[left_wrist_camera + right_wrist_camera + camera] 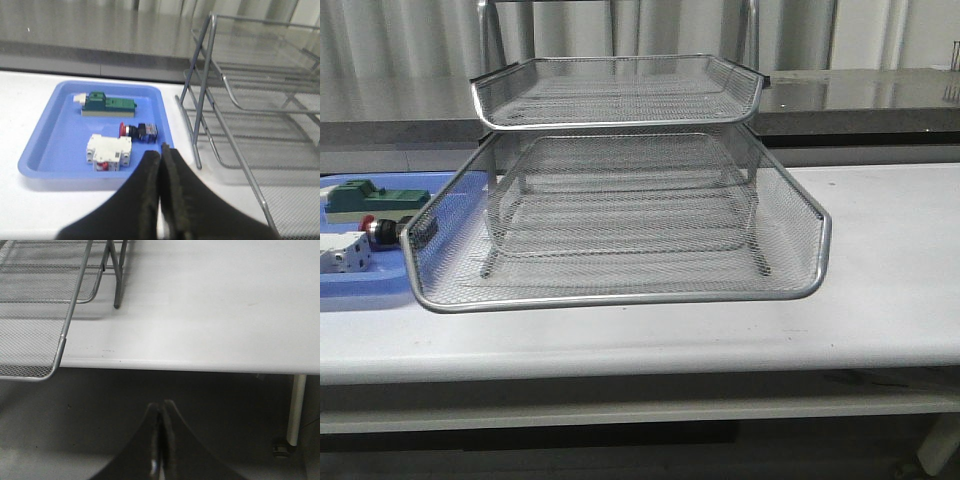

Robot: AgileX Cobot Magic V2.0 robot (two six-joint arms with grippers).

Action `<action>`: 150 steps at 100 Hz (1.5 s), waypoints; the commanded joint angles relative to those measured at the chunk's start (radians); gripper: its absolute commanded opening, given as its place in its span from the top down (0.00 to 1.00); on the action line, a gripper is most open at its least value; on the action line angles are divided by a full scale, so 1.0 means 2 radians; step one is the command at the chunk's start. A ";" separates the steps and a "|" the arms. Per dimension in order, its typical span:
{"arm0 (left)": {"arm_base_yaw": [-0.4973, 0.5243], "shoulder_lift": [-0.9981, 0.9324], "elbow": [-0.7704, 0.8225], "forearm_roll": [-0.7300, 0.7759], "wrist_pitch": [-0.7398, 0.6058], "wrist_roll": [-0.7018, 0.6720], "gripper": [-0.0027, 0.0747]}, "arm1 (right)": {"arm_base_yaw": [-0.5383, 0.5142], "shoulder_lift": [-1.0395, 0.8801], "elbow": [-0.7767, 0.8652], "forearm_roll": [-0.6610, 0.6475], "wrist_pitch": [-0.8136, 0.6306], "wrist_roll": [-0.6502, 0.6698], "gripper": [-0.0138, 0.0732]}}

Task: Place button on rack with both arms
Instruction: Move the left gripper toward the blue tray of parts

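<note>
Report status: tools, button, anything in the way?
Left tool shut, empty; right tool shut, empty, off the table edge. Button lying in blue tray, untouched. Rack beside it, tiers bare; nothing blocking.

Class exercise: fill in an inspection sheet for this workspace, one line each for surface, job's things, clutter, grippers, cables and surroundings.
Surface: white table, no spills seen.
Job's things: button lies in the blue tray; rack stands beside the tray, its tiers holding nothing.
Clutter: green block and white boxy part share the tray.
Grippers: left gripper shut, holding nothing, near the tray; right gripper shut, off the table's front edge.
Cables: nothing seen.
Surroundings: grey counter behind.
</note>
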 commanded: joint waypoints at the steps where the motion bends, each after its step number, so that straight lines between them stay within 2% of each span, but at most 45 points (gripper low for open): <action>1: 0.001 0.071 -0.065 -0.002 0.014 0.001 0.99 | -0.004 0.001 -0.016 -0.002 -0.030 -0.004 0.92; 24: 0.001 0.220 -0.173 0.016 0.074 0.007 0.99 | -0.004 0.001 -0.016 -0.002 -0.030 -0.004 0.92; 44: 0.001 0.329 -0.271 0.016 0.167 0.076 0.99 | -0.004 0.001 -0.016 -0.002 -0.030 -0.004 0.92; 66: 0.001 0.402 -0.338 0.017 0.183 0.082 0.99 | -0.004 0.001 -0.016 -0.002 -0.030 -0.004 0.92; 73: 0.001 0.413 -0.349 0.017 0.183 0.093 0.96 | -0.004 0.001 -0.016 -0.002 -0.030 -0.004 0.92; 82: 0.001 0.417 -0.353 0.017 0.180 0.093 0.80 | -0.004 0.001 -0.016 -0.002 -0.030 -0.004 0.92; 87: 0.001 0.418 -0.355 0.017 0.180 0.093 0.66 | -0.004 0.001 -0.016 -0.002 -0.030 -0.004 0.92; 99: 0.001 0.418 -0.355 0.017 0.180 0.097 0.19 | -0.004 0.001 -0.016 -0.002 -0.030 -0.004 0.92; 106: 0.001 0.418 -0.355 0.017 0.176 0.097 0.04 | -0.004 0.001 -0.016 -0.002 -0.030 -0.004 0.92; 134: 0.001 0.419 -0.355 -0.007 0.166 0.097 0.16 | -0.004 0.001 -0.016 -0.002 -0.030 -0.004 0.92; 150: 0.001 0.433 -0.365 -0.007 0.135 0.138 0.17 | -0.004 0.001 -0.016 -0.002 -0.030 -0.004 0.92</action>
